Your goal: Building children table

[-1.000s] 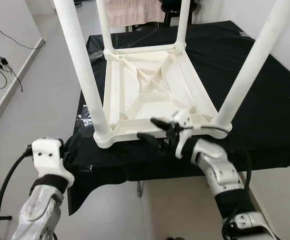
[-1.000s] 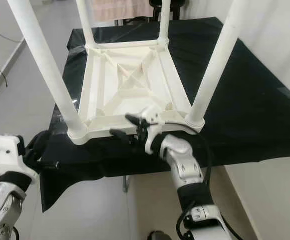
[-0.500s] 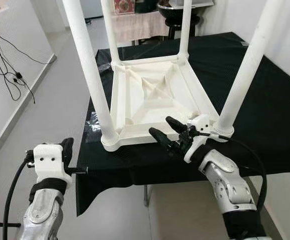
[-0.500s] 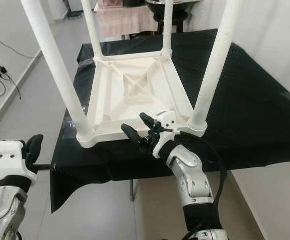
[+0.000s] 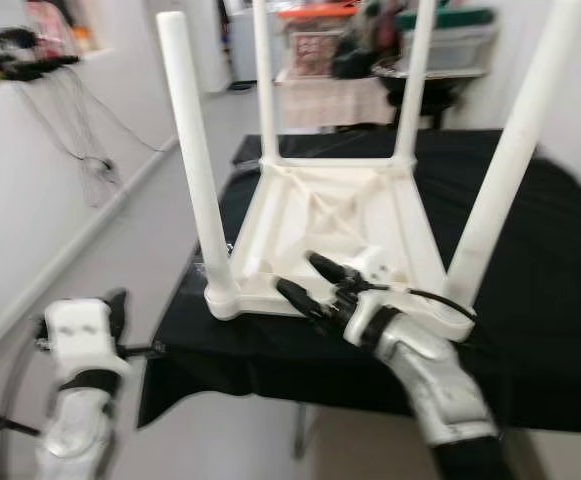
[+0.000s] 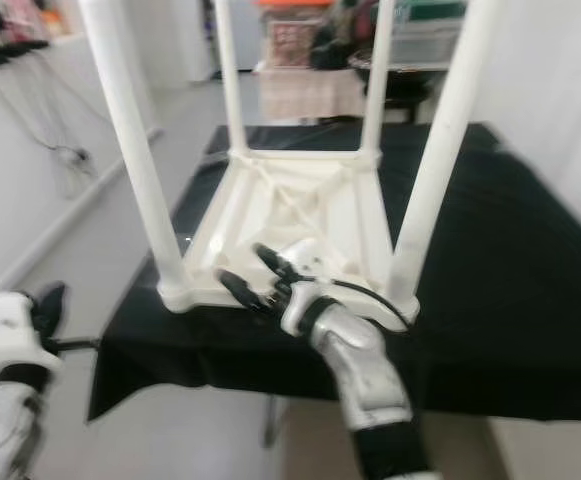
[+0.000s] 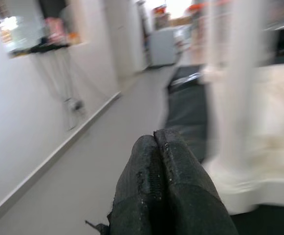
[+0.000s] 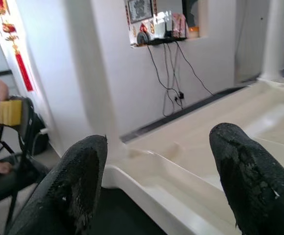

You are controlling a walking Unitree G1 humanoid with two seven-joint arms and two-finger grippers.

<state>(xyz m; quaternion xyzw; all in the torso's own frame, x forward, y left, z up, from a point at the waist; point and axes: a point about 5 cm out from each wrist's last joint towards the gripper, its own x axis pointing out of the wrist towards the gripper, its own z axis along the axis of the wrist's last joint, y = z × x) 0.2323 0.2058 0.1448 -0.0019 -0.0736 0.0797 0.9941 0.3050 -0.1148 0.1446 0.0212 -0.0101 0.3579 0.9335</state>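
While the white children's table (image 5: 335, 215) lies upside down on the black-draped tabletop (image 5: 530, 270), its four legs point upward and its near frame edge sits close to the cloth's front edge. Right gripper (image 5: 308, 282) hovers at that near edge, fingers spread wide, gripping nothing. Left gripper (image 7: 162, 188) hangs off the table's left corner, fingers pressed together and empty.

Children table (image 5: 340, 215) smooth white plastic; tablecloth (image 5: 530, 300) matt black cloth.
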